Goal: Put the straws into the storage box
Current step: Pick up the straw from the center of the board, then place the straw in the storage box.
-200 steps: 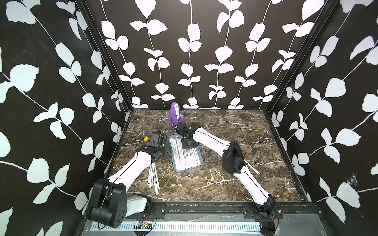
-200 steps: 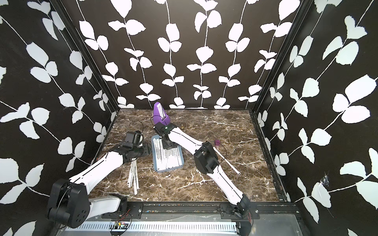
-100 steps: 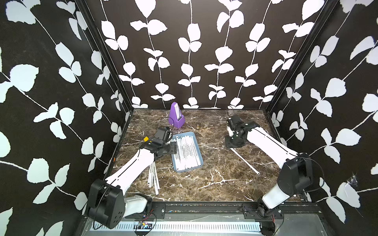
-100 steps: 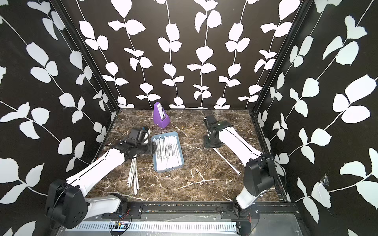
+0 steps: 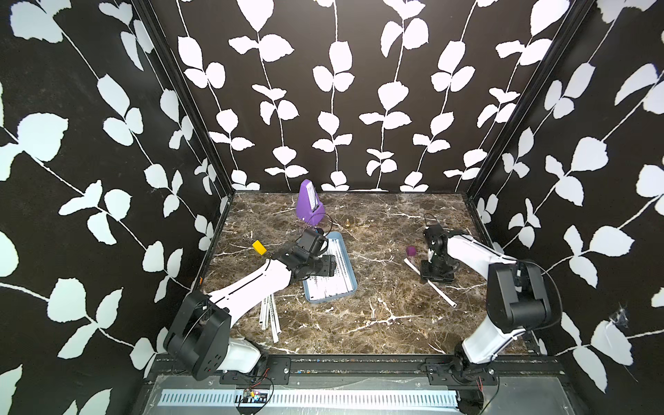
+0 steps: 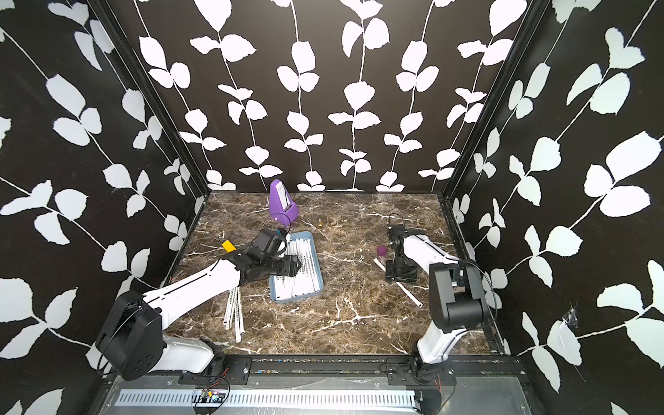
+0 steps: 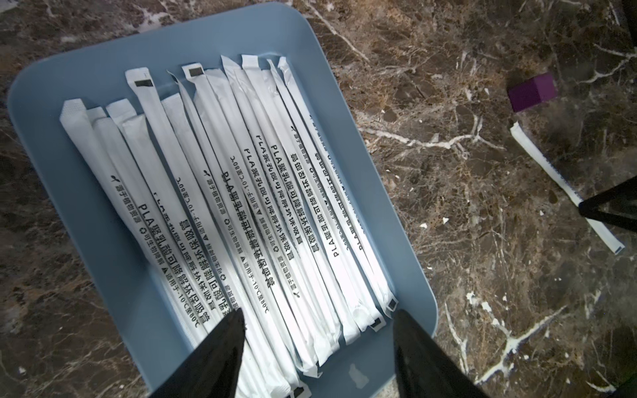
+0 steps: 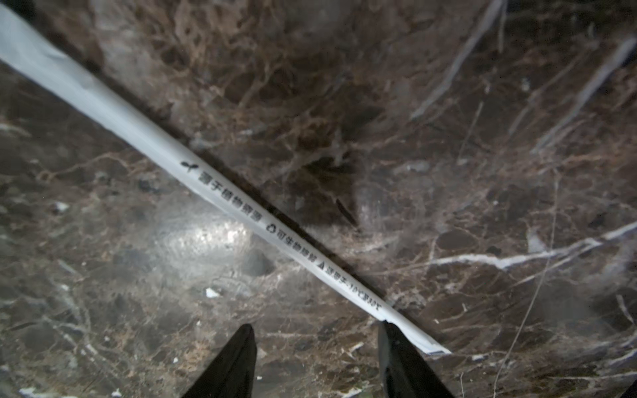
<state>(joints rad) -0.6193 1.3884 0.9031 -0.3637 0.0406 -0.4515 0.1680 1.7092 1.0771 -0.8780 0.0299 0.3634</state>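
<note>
Count, boxed: we count at least twelve straws [image 7: 241, 193] in the storage box [image 7: 79, 206]; overlaps prevent an exact tally.
Count, loose: a loose bundle [image 5: 269, 316] of three or four straws, plus one lone straw [image 5: 440, 293].
Count, other: one purple metronome [image 5: 309, 201], one yellow block [image 5: 259, 247], one purple cube [image 5: 410, 250], two arms.
Print: wrappers read "PLA", "源于植物资源" and "-10°C至80°C", with a recycling mark.
Box place: it sits left of the middle of the worktop [image 5: 377, 316], long axis running from the far edge towards the near edge, slightly skewed.
Boxed straws, axis: they lie flat along the box's long side, a little fanned.
Loose bundle: it lies near the near left corner, partly under the left arm, running roughly far to near.
Lone straw: it lies flat on the right half, diagonal, its far end just beside the purple cube and its other end towards the near right corner.
Left gripper [image 7: 317, 312]: jaws apart and empty, above the boxed straws.
Right gripper [image 8: 316, 325]: jaws apart, nothing clamped; one fingertip [image 8: 391, 336] meets the lone straw close to its end.
</note>
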